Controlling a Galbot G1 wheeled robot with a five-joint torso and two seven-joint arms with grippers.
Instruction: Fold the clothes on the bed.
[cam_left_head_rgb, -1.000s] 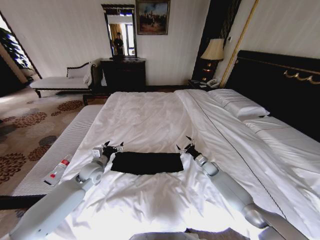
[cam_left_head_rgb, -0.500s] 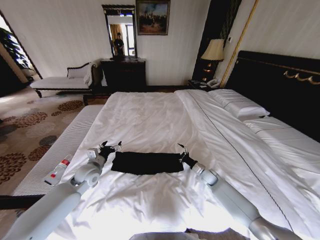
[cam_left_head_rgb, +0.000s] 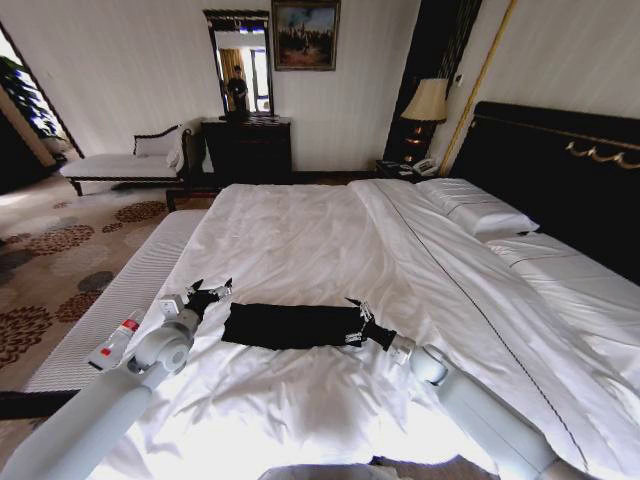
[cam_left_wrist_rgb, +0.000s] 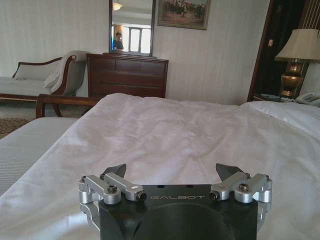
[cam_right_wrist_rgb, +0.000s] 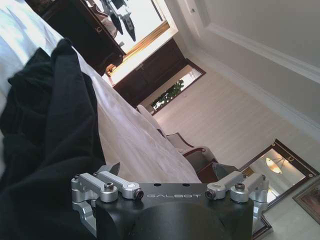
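Black T-shirt (cam_left_head_rgb: 295, 326): lies as a narrow folded band across the near part of the bed (cam_left_head_rgb: 300, 240), at about 6 o'clock from the centre of the white sheet, long axis running side to side. My right gripper (cam_left_head_rgb: 357, 325) sits at the band's 3 o'clock end, on or against the cloth; in the right wrist view the black fabric (cam_right_wrist_rgb: 50, 130) bunches up right beside my fingers (cam_right_wrist_rgb: 111, 171), which stand apart, with nothing pinched between them. My left gripper (cam_left_head_rgb: 207, 292) hangs off the band's 9 o'clock end, just beside it and not touching, its fingers (cam_left_wrist_rgb: 116, 171) spread above bare sheet. As I judge it, the step in hand is taking the right end to fold it over toward the left. To do it well I should pinch all layers of the shirt but none of the bedsheet, lift only enough to clear the band, and keep the edge square so the ends meet. Beyond the bed at 11 o'clock stand the dark dresser (cam_left_head_rgb: 247, 148) and chaise (cam_left_head_rgb: 125, 160); a lamp (cam_left_head_rgb: 426, 105) stands at 1 o'clock.
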